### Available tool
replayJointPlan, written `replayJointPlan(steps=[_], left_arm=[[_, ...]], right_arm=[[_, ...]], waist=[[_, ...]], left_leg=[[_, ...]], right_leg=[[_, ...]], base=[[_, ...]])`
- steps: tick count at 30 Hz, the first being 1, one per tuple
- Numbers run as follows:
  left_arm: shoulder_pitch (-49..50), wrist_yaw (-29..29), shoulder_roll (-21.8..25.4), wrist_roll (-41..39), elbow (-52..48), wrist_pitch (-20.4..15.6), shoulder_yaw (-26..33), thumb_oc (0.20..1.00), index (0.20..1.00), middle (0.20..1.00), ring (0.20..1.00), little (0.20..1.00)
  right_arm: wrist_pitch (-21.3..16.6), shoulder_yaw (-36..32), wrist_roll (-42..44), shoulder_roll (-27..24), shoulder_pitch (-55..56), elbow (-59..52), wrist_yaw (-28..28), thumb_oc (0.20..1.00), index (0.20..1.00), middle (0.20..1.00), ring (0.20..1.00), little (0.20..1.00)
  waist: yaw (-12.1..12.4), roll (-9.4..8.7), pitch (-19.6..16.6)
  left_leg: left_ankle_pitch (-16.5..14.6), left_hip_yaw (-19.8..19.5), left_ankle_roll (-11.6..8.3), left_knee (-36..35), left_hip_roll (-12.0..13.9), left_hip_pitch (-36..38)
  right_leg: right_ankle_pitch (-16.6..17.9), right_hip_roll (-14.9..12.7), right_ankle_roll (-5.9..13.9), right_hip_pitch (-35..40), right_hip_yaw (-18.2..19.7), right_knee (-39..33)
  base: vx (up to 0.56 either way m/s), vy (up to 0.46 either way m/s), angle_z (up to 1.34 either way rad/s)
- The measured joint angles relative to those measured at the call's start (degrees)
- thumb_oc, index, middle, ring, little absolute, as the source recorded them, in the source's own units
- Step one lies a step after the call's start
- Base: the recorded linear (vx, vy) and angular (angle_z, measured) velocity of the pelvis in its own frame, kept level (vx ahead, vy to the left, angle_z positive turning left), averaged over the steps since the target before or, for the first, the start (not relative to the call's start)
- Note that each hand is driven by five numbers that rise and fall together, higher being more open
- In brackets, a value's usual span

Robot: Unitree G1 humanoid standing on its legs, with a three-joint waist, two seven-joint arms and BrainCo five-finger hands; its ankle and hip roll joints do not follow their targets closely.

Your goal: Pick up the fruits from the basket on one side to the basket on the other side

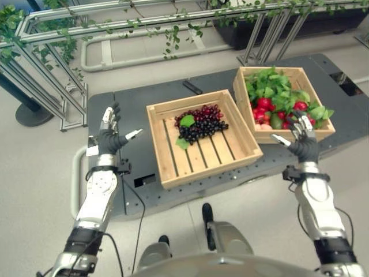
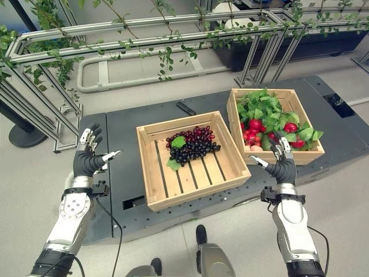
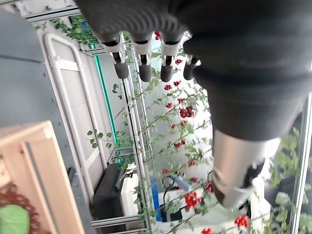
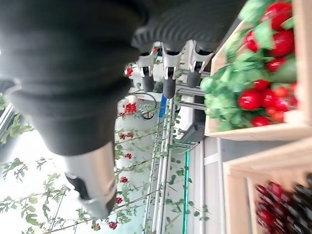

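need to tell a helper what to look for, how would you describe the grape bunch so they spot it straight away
On the dark platform stand two wooden crates. Look in the middle crate, the one with bare slats, toward its far side. The grape bunch is a dark purple and red cluster with a green leaf, unlike the leafy right crate of round red fruit.

it looked like a robotics lab or demo hall staged as a garden: a bare pale grey floor (image 1: pixel 173 57), silver aluminium frame rails (image 2: pixel 115 43) draped with green trailing vines (image 2: pixel 167 55) at twelve o'clock, and a low dark grey metal platform (image 1: pixel 130 109) bearing two pale slatted wooden crates (image 1: pixel 202 147).
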Motion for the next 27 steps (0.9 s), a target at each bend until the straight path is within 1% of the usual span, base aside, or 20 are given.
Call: replayJointPlan(steps=[1, 2, 3, 4, 5, 6, 7, 8, 9, 10, 11, 12, 13, 15, 17, 18, 19, 22, 24, 27], left_arm=[[-0.8, -0.45, -0.04, 0.01, -0.01, 0.02, -0.12, 1.0, 1.0, 1.0, 1.0, 1.0], [-1.79, -0.78, 0.05, 0.03, -0.07, -0.02, -0.94, 1.0, 1.0, 1.0, 1.0, 1.0], [-2.04, -1.03, 0.12, 0.03, -0.07, -0.01, -1.28, 1.0, 1.0, 1.0, 1.0, 1.0], [-2.0, -1.17, 0.1, 0.03, -0.06, 0.01, -1.44, 1.0, 1.0, 1.0, 1.0, 1.0], [-1.74, -1.34, 0.05, 0.04, -0.05, 0.1, -1.9, 1.0, 1.0, 1.0, 1.0, 1.0], [-1.88, -1.44, 0.04, 0.05, -0.06, 0.14, -2.2, 1.0, 1.0, 1.0, 1.0, 1.0], [-2.19, -1.43, -0.16, 0.07, -0.05, 0.18, -2.73, 1.0, 1.0, 1.0, 1.0, 1.0], [-2.52, -1.41, -0.27, 0.1, -0.11, 0.16, -3.02, 1.0, 1.0, 1.0, 1.0, 1.0], [-2.98, -1.24, -0.22, 0.16, -0.04, 0.14, -3.14, 1.0, 1.0, 1.0, 1.0, 1.0], [-3.25, -1.08, -0.28, 0.17, -0.01, 0.2, -3.19, 1.0, 1.0, 1.0, 1.0, 1.0], [-3.23, -1.08, -0.29, 0.18, -0.01, 0.22, -3.22, 1.0, 1.0, 1.0, 1.0, 1.0], [-3.18, -1.07, -0.23, 0.2, -0.05, 0.22, -3.14, 1.0, 1.0, 1.0, 1.0, 1.0], [-2.27, -0.99, 0.44, 0.31, -0.32, 0.17, -2.86, 1.0, 1.0, 1.0, 1.0, 1.0], [-1.6, -0.99, 1.02, 0.84, -0.39, 0.2, -2.75, 1.0, 1.0, 1.0, 1.0, 1.0], [-1.62, -0.73, 0.94, 1.29, -0.49, 0.19, -2.55, 1.0, 1.0, 1.0, 1.0, 1.0], [-1.69, -0.58, 0.98, 1.28, -0.51, 0.2, -2.55, 1.0, 1.0, 1.0, 1.0, 1.0], [-1.78, -0.45, 0.99, 1.28, -0.55, 0.2, -2.55, 1.0, 1.0, 1.0, 1.0, 1.0], [-1.48, 0.09, 1.1, 1.29, -2.45, 0.2, -1.8, 1.0, 1.0, 1.0, 1.0, 1.0], [-1.51, 0.25, 1.34, 1.28, -3.33, 0.2, -0.72, 1.0, 1.0, 1.0, 1.0, 1.0], [-1.49, 0.61, 1.85, 1.3, -3.85, 0.2, 0.4, 1.0, 1.0, 1.0, 1.0, 1.0]], right_arm=[[-0.25, -0.2, 0.03, -0.46, -0.64, 0.07, -0.02, 1.0, 1.0, 1.0, 1.0, 1.0], [-0.25, -0.84, 0.05, -0.47, 0.56, 0.05, -0.12, 1.0, 1.0, 1.0, 1.0, 1.0], [-0.26, -1.03, 0.05, -0.38, 1.16, 0.0, -0.16, 1.0, 1.0, 1.0, 1.0, 1.0], [-0.27, -1.04, 0.05, -0.17, 1.59, -0.03, -0.18, 1.0, 1.0, 1.0, 1.0, 1.0], [-0.32, -1.18, 0.02, -0.07, 1.79, -0.06, -0.31, 1.0, 1.0, 1.0, 1.0, 1.0], [-0.32, -1.28, 0.02, -0.09, 1.85, -0.12, -0.41, 1.0, 1.0, 1.0, 1.0, 1.0], [-0.33, -1.36, 0.02, 0.05, 1.97, -0.2, -0.78, 1.0, 1.0, 1.0, 1.0, 1.0], [-0.34, -1.51, 0.0, 0.04, 2.1, -0.5, -0.98, 1.0, 1.0, 1.0, 1.0, 1.0], [-0.33, -1.41, -0.06, 0.07, 1.48, -0.48, -1.27, 1.0, 1.0, 1.0, 1.0, 1.0], [-0.33, -1.17, -0.07, 0.09, 0.68, -0.54, -1.37, 1.0, 1.0, 1.0, 1.0, 1.0], [-0.33, -1.19, -0.07, -0.02, 0.69, -0.54, -1.4, 1.0, 1.0, 1.0, 1.0, 1.0], [-0.33, -1.18, -0.1, -0.09, 0.71, -0.56, -1.4, 1.0, 1.0, 1.0, 1.0, 1.0], [-0.33, -0.96, -0.7, -0.1, 0.14, -0.4, -1.37, 1.0, 1.0, 1.0, 1.0, 1.0], [-0.34, -1.46, -1.31, -0.36, -0.1, -0.39, -1.64, 1.0, 1.0, 1.0, 1.0, 1.0], [-0.33, -1.56, -1.3, -0.3, 0.04, -0.36, -1.82, 1.0, 1.0, 1.0, 1.0, 1.0], [-0.33, -1.55, -1.31, -0.32, 0.15, -0.35, -1.89, 1.0, 1.0, 1.0, 1.0, 1.0], [-0.33, -1.52, -1.31, -0.32, 0.15, -0.37, -1.91, 1.0, 1.0, 1.0, 1.0, 1.0], [-0.31, -1.29, -1.32, -0.31, 0.06, -0.34, -1.81, 1.0, 1.0, 1.0, 1.0, 1.0], [-0.31, -1.29, -1.34, -0.31, -0.24, -0.35, -1.75, 1.0, 1.0, 1.0, 1.0, 1.0], [-0.14, -1.23, -2.62, -0.54, -1.16, -0.35, -1.48, 1.0, 1.0, 1.0, 1.0, 1.0]], waist=[[0.03, 0.36, 0.17], [0.42, 0.32, 0.45], [0.63, -0.22, 0.59], [0.79, -1.07, 0.8], [-0.16, -1.12, 1.11], [-0.55, -1.01, 1.23], [-0.67, -0.41, 1.59], [-1.26, -0.18, 1.9], [-1.22, 0.26, 2.79], [-0.73, 0.91, 3.83], [-0.1, 1.23, 4.06], [-0.09, 1.41, 4.17], [0.63, 1.48, 4.3], [0.39, 1.93, 4.54], [-0.12, 1.95, 4.79], [-0.09, 1.76, 4.9], [-0.07, 1.57, 4.9], [0.64, 1.5, 4.88], [1.59, 1.47, 4.87], [1.78, 1.3, 4.9]], left_leg=[[1.62, 0.2, -0.51, 3.27, 0.43, -1.13], [3.23, -0.26, -1.44, 9.54, 0.76, -4.88], [5.07, -0.43, -2.36, 12.03, 0.86, -6.51], [6.83, 0.06, -1.75, 12.96, 1.44, -7.28], [6.95, 2.34, -1.27, 12.2, 3.01, -8.86], [7.02, 3.71, -1.54, 9.86, 3.91, -8.81], [6.75, 7.62, -1.68, 1.08, 6.02, -8.84], [7.07, 9.25, -1.68, -4.5, 6.24, -8.06], [7.08, 9.38, -1.69, -9.87, 6.28, -8.2], [7.82, 9.09, -0.78, -16.99, 6.17, -6.81], [8.24, 9.01, -0.81, -18.93, 6.19, -6.53], [8.48, 8.64, -0.95, -19.31, 6.04, -5.84], [8.87, 7.12, -0.41, -20.67, 5.32, -3.99], [9.52, 6.97, 0.07, -21.3, 4.39, -2.84], [13.29, 7.75, -0.15, -21.87, 4.47, -2.0], [14.22, 8.29, -1.49, -21.79, 4.18, -2.01], [14.42, 8.38, -1.44, -22.0, 3.69, -2.05], [14.77, 9.36, 0.17, -23.09, 1.85, -2.07], [14.52, 9.75, 0.63, -23.11, 1.37, -1.99], [14.22, 9.86, 1.1, -23.11, 0.88, -1.84]], right_leg=[[-2.12, 1.04, -0.39, 0.63, -0.78, 0.39], [-2.37, 1.73, -1.39, 1.7, -1.69, 0.25], [-2.48, 1.66, -1.89, 2.04, -2.03, 0.13], [-2.35, 1.09, -2.59, 2.4, -2.6, -0.08], [-2.32, 0.85, -3.2, 2.92, -4.3, -0.81], [-2.45, 0.91, -3.52, 2.92, -5.09, -1.19], [-2.67, 1.0, -3.09, 2.98, -6.44, -2.7], [-2.19, 1.12, -3.34, 3.07, -6.96, -3.08], [-1.96, 1.42, -3.69, 2.89, -7.02, -3.26], [-1.56, 2.0, -3.87, 2.78, -7.04, -3.95], [-1.55, 2.47, -3.87, 2.99, -6.95, -4.1], [-1.5, 2.96, -3.91, 3.06, -6.4, -4.08], [-1.39, 3.74, -4.13, 2.73, -4.5, -3.47], [-1.46, 4.24, -3.91, 2.79, -3.79, -3.56], [-1.61, 4.41, -2.86, 2.76, -3.2, -3.57], [-1.77, 4.0, -2.05, 2.64, -2.63, -3.51], [-1.81, 3.52, -1.64, 2.46, -2.42, -3.54], [-1.68, 1.77, 0.0, 1.94, -1.48, -3.96], [-1.4, 1.29, 0.42, 2.04, -1.14, -4.29], [-1.3, 0.87, 0.63, 2.3, -0.91, -4.59]], base=[[0.09, -0.332, 0.17], [0.08, -0.271, 0.28], [0.07, -0.097, 0.23], [0.1, -0.031, 0.41], [0.08, 0.004, 0.48], [0.06, 0.037, 0.65], [0.04, 0.06, 0.51], [0.04, 0.042, 0.49], [0.06, 0.049, 0.22], [0.06, 0.085, -0.02], [0.07, 0.122, -0.18], [0.05, 0.124, -0.54], [0.05, 0.086, -0.6], [0.04, 0.071, -0.42], [0.01, 0.053, -0.17], [0.01, 0.047, -0.14], [0.03, 0.04, -0.1], [0.04, 0.037, -0.03], [0.03, 0.042, -0.03], [0.03, 0.036, -0.01]])
